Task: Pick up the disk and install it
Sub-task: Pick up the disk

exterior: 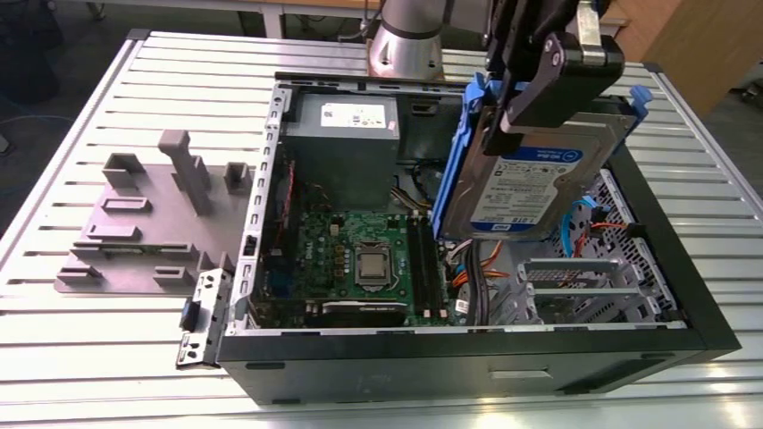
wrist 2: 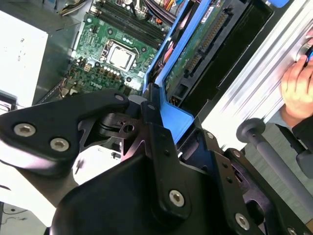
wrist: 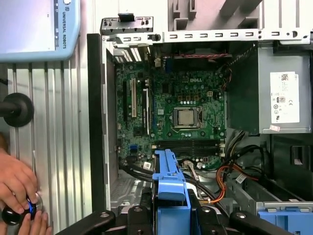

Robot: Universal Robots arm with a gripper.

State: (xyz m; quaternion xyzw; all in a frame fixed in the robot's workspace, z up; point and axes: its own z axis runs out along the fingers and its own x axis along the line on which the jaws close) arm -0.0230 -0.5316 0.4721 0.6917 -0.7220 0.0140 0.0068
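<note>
The disk (exterior: 542, 183) is a silver hard drive with a blue-and-white label in a blue carrier rail. It hangs tilted, nearly on edge, above the open computer case (exterior: 477, 344), over its side at the exterior view's right. My gripper (exterior: 524, 112) is shut on the disk's upper end. In the second wrist view the black fingers (wrist 2: 155, 128) clamp the blue carrier (wrist 2: 174, 117), and the drive's green circuit side (wrist 2: 195, 54) faces the camera. The first wrist view shows the carrier's end (wrist: 168, 178) over the case interior.
Inside the case lie the motherboard (exterior: 357, 259), the grey power supply (exterior: 346, 134) and a metal drive cage (exterior: 573, 281). A grey slotted holder block (exterior: 149, 219) sits on the table at the exterior view's left. A person's hand (wrist: 17, 183) rests beside the case.
</note>
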